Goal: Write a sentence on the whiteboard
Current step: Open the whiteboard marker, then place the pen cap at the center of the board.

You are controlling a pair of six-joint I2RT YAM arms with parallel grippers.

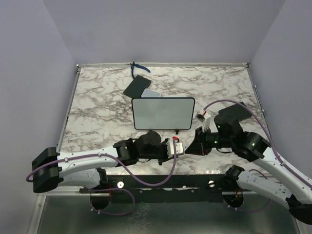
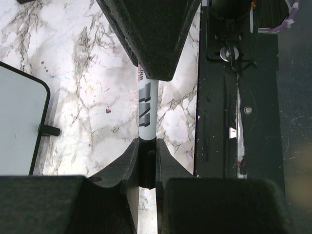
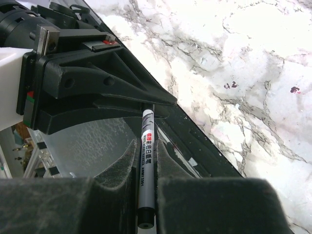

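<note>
Finger pads [image 3: 117, 180]: closest to the right wrist lens, dark and rough-faced, with the marker [image 3: 146, 161] running between them.
Risk, slip: the marker is thin and each side grips only a short length of it. If the two arms pull apart off its axis, it would likely twist or slide out of one grip.
Risk, jerk: if the dark end is a cap, as I judge, it may let go all at once. An arm could then lurch towards the board just beyond and knock it askew.
Risk, drop: a loose marker would probably roll over the tabletop [image 1: 97, 97] edge onto the black rail below.
Left end effector [image 2: 146, 144]: closed nearly all the way, clamping the marker's dark end.
Right end effector [image 3: 146, 146]: almost fully closed on the grey printed barrel, tip to tip with the left one.
Whiteboard [image 1: 163, 113]: mid-tabletop, just beyond both end effectors and touching neither. Its face is blank, so no writing has begun.
</note>
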